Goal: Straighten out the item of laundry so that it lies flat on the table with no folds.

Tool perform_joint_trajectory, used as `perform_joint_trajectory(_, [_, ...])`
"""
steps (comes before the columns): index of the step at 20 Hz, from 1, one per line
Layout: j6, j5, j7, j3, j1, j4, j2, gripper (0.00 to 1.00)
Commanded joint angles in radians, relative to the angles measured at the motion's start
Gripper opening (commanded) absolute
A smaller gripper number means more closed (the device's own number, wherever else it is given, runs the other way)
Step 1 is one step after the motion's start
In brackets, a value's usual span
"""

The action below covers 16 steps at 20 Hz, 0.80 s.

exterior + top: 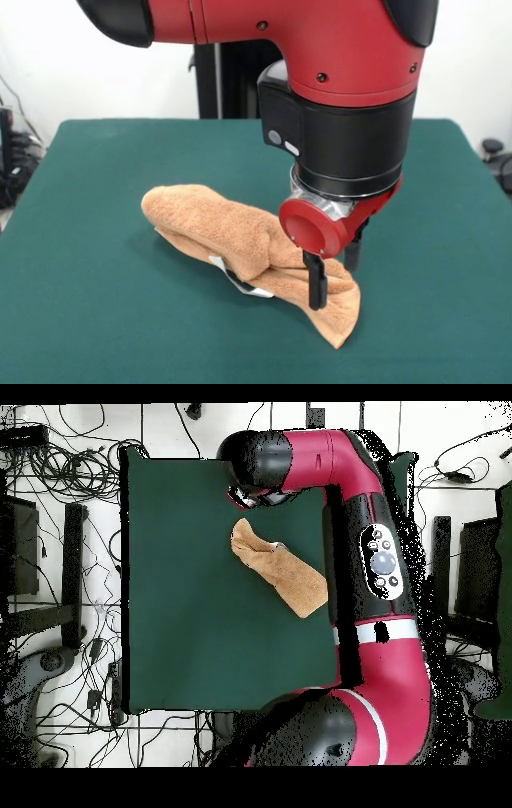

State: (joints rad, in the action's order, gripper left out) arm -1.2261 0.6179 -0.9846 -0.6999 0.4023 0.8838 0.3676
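Observation:
The item of laundry (228, 228) is an orange-tan towel, bunched into a long folded roll that lies slantwise on the green table (88, 320). A white tag (242, 283) sticks out from its front side. My gripper (334, 268) is down at the towel's near right end. Its two black fingers (318, 282) stand apart, one on each side of the bunched cloth, so it is open. From above, the towel (282, 571) lies slantwise on the table (200, 604). There the arm's head (262, 462) hides the gripper.
The red arm (375, 554) runs along the table's right side in the overhead view. Cables and dark equipment (60, 534) lie on the floor around the table. Broad green cloth surrounds the towel on all sides.

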Motion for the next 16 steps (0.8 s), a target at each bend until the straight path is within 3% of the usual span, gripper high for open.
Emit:
perform_joint_trajectory(1, [-0.064, -0.001, 0.289, -0.056, -0.053, -0.016, -0.03, 1.0])
perform_joint_trajectory(16, [-0.028, 0.002, 0.292, -0.05, -0.053, 0.001, -0.027, 1.0])
